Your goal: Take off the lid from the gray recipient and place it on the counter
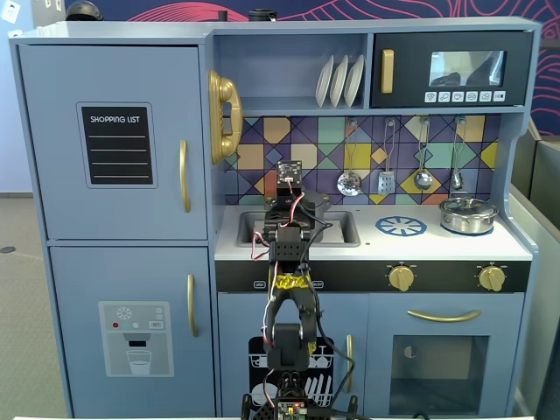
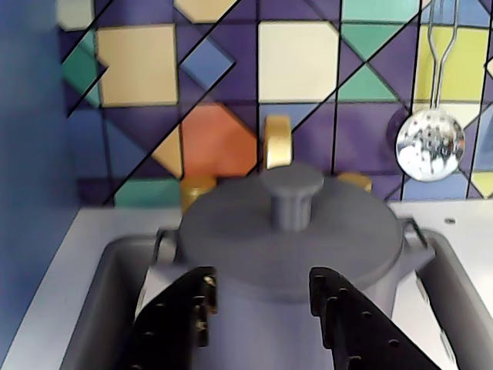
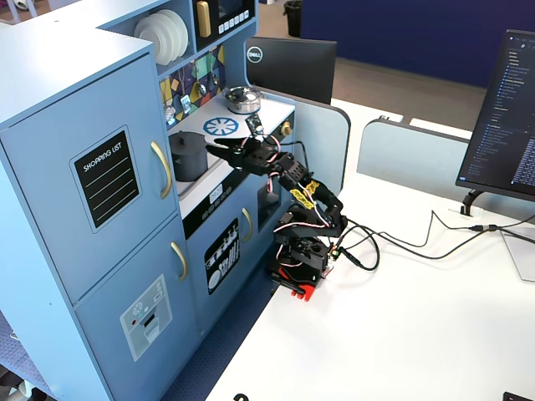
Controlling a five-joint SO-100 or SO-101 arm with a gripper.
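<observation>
The gray recipient [image 2: 254,324] stands in the sink [image 2: 100,301] with the lid [image 2: 231,231] on it, the knob [image 2: 291,194] upright in the middle. My gripper [image 2: 262,279] is open; its black fingers [image 2: 181,320] are still in front of the pot, without closing on it. In a fixed view the gripper [image 3: 224,147] is level with the top of the pot [image 3: 188,159]. In the front fixed view the arm hides most of the pot [image 1: 320,205]. The white counter [image 1: 420,245] carries the blue burner circle [image 1: 401,226].
A shiny silver pot [image 1: 468,215] sits at the counter's right end. Utensils [image 1: 349,182] hang on the tiled wall behind the sink, and a gold faucet [image 2: 277,142] rises just behind the pot. The arm's base [image 3: 294,276] stands on the white desk.
</observation>
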